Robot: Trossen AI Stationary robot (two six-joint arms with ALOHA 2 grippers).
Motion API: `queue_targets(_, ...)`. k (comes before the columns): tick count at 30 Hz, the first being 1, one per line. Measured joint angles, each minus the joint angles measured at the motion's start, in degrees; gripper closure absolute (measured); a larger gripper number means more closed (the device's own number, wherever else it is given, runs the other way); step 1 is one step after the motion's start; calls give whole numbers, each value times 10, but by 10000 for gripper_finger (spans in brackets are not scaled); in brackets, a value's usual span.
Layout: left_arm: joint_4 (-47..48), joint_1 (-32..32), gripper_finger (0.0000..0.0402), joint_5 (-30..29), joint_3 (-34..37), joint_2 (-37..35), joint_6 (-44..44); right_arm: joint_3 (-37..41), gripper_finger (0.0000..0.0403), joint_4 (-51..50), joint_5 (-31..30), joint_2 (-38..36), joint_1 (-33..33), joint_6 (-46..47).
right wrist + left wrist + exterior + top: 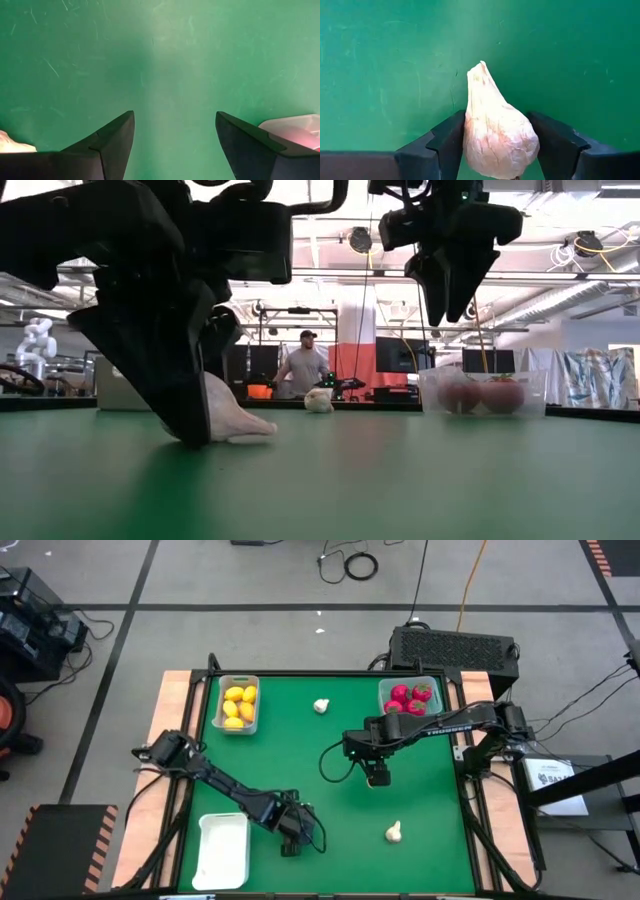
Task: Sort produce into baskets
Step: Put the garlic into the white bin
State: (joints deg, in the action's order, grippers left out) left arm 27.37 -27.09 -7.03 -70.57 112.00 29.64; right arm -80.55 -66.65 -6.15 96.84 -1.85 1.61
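White tray [222, 852] holds nothing; left gripper [291, 842] just beside it clamps a garlic bulb [496, 131] on the mat; lemons [240, 705] binned; two bulbs [321, 706] loose; right gripper [377, 778] hovers, fingers apart; red fruits [409, 698] binned.

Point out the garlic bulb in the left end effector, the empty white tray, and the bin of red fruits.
garlic bulb [497, 135], left wrist view, its rounded body.
white tray [222, 850], high view, its bare floor.
bin of red fruits [383, 690], high view, its rim.

Garlic bulb [497, 137] between left gripper [502, 150] fingers.
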Motion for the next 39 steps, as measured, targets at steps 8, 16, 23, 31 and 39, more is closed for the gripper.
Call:
queue_targets(8, 3, 0, 241, 24, -21, -4, 0, 0, 133, 1, 0, 0, 0, -4)
queue_targets(16, 138, 5, 242, 88, -70, -50, 1, 0, 133, 9, 2, 0, 0, -8)
queue_targets(23, 193, -3, 238, 144, -93, -135, 92, 0, 133, 28, 3, 0, 0, -11)
queue_targets(31, 324, -60, 238, 215, -92, -175, 196, 0, 133, 54, 3, 0, 0, -16)
queue_targets(39, 361, -140, 237, 218, -87, -175, 266, 0, 133, 86, 3, 0, 0, -24)
